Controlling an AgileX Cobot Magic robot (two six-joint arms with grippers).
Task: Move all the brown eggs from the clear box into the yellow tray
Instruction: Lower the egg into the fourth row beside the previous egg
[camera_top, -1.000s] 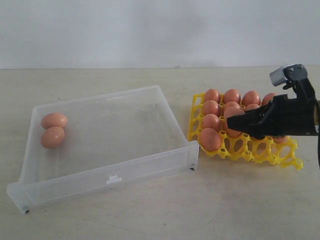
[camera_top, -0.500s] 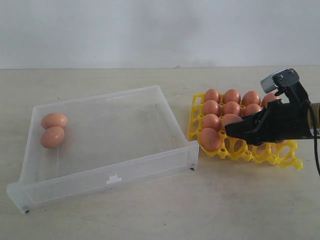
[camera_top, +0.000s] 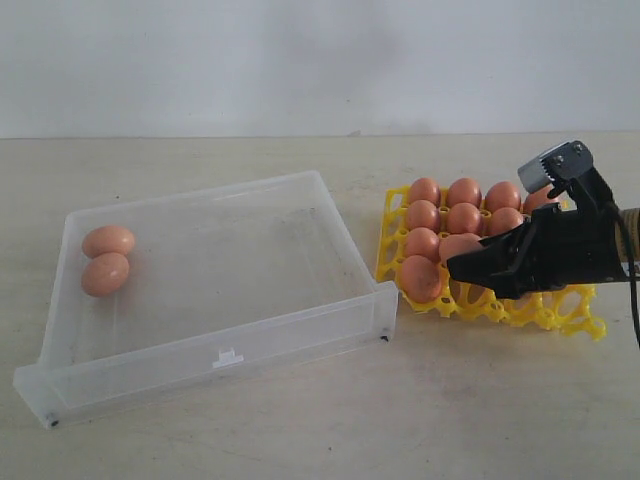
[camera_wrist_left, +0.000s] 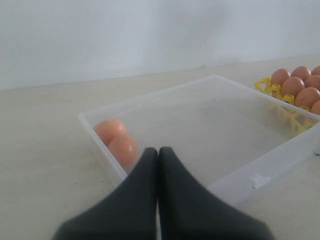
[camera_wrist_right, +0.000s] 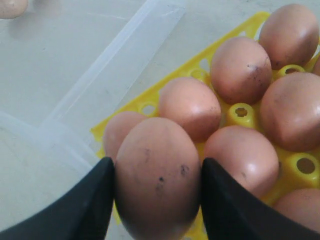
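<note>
The right gripper grasps a brown egg over the yellow tray, at three o'clock from the clear box. At the box's nine o'clock end lie two eggs. Only the left wrist view shows the left gripper, clenched, empty.

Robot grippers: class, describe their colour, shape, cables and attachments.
The right gripper is matte black, with two broad fingers tapering to blunt tips. A small silver-grey box is mounted above it, a thin black cable trails behind it, and a tan band wraps the wrist. The left gripper has the same smooth black tapered fingers.
</note>
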